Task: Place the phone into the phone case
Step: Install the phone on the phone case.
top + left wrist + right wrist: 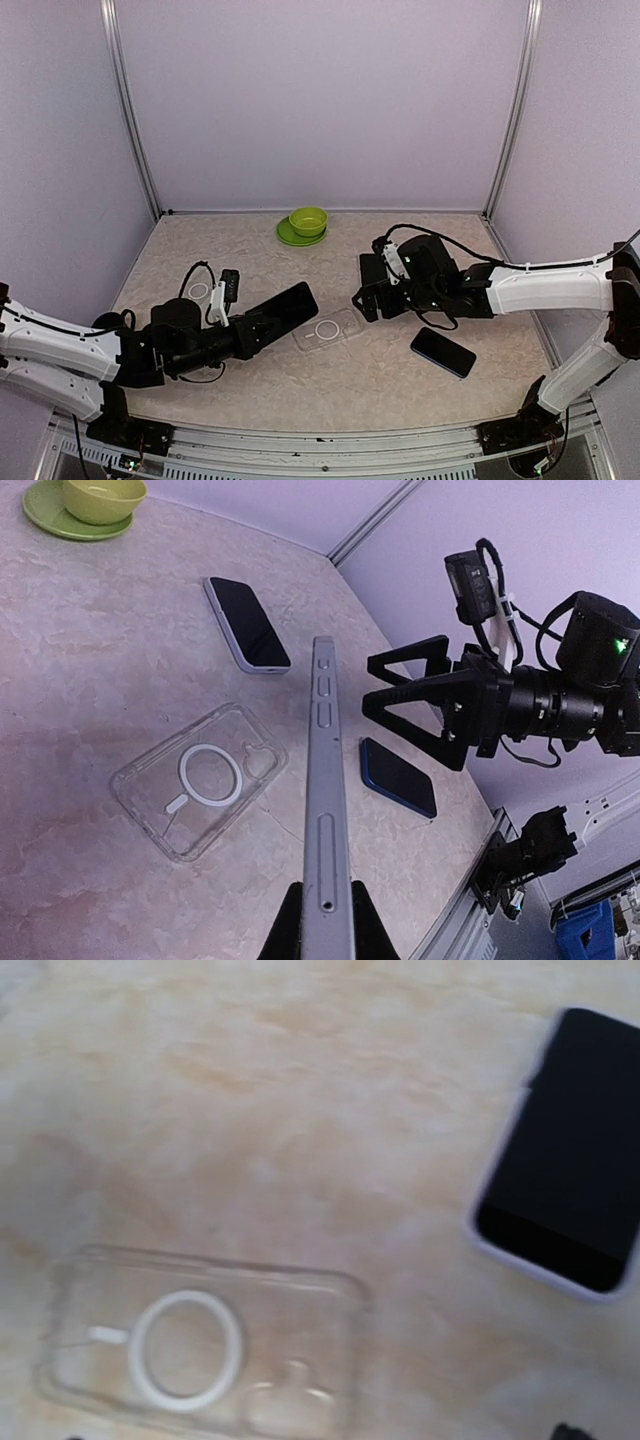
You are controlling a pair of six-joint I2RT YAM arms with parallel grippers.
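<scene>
Closest to the left wrist camera, the left gripper [325, 908] is clamped on the bottom end of the phone [325, 770]. The phone is held on its thin edge, its buttoned side facing the lens and its length running straight away from the fingers.

The clear phone case [198, 780] lies flat on the table [90, 680], down and just to one side of the raised phone, apart from it. In the top view its long axis runs roughly parallel to the phone's, both slanting from near-left to far-right, with the case on the side toward the right arm. Whether its open face is up cannot be told for certain.

The right gripper [400, 695] hangs spread wide and empty above the table beyond the case's far end, its camera looking down on the case.

The coming move seems to turn on roll more than reach. The phone stands on edge while the case lies flat, so the left arm, which already carries the phone, would have to turn it level and shift it sideways over the case.

Two spare handsets, a lilac-edged phone [247, 625] and a dark blue phone [398, 777], lie nearby and could be mistaken for the target.
</scene>
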